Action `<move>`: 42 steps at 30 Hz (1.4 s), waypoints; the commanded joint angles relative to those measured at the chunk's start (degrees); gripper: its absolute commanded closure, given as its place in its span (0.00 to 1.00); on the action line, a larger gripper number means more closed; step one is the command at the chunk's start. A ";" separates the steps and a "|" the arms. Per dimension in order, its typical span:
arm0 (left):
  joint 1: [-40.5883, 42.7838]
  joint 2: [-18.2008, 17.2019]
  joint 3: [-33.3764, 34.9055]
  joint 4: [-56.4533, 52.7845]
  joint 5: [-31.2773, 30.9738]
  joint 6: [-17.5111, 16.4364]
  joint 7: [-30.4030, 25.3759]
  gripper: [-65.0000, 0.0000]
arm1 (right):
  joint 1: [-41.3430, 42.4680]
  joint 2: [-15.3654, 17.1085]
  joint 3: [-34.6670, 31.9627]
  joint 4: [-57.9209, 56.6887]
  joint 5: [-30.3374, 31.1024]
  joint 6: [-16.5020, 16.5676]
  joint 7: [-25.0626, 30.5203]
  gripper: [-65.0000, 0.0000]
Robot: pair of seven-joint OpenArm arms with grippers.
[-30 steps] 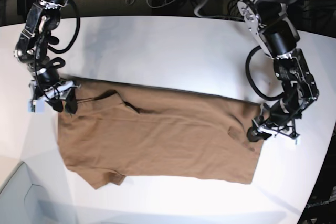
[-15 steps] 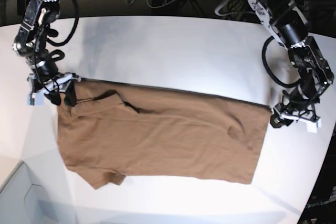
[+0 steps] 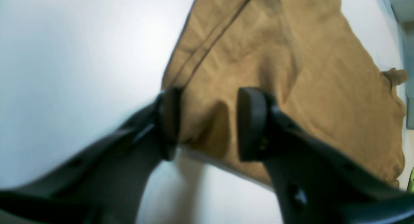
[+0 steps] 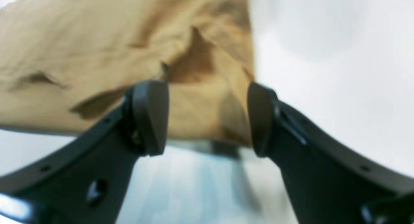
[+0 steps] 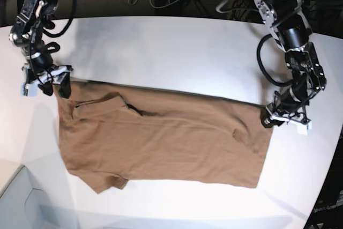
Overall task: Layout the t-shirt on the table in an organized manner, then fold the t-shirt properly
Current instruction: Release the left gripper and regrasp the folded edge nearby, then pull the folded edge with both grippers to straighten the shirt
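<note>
Straddling t-shirt (image 5: 161, 138) corners | left tool (image 3: 207, 123) apart | right tool (image 4: 207, 117) apart

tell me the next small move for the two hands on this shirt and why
Probably close both hands on the corners they straddle. The left hand has its open jaws around a corner of the t-shirt, and the right hand stands open around the far corner at the other end. Neither grips cloth yet, and the shirt lies flat but folded over on the table, so a grip must come before any pull.
</note>
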 commanded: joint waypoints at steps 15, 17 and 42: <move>0.35 -0.59 0.09 1.13 -0.58 -0.29 0.74 1.00 | 2.35 3.08 0.80 -9.54 0.85 0.07 1.56 0.41; 1.41 -0.59 -0.09 2.00 -0.75 -0.38 1.97 1.00 | 1.82 3.08 0.80 -9.63 0.85 0.07 1.56 0.44; 25.06 0.11 -0.44 29.87 -0.93 -0.65 5.75 1.00 | -16.03 -1.23 4.94 6.02 1.29 0.42 1.65 1.00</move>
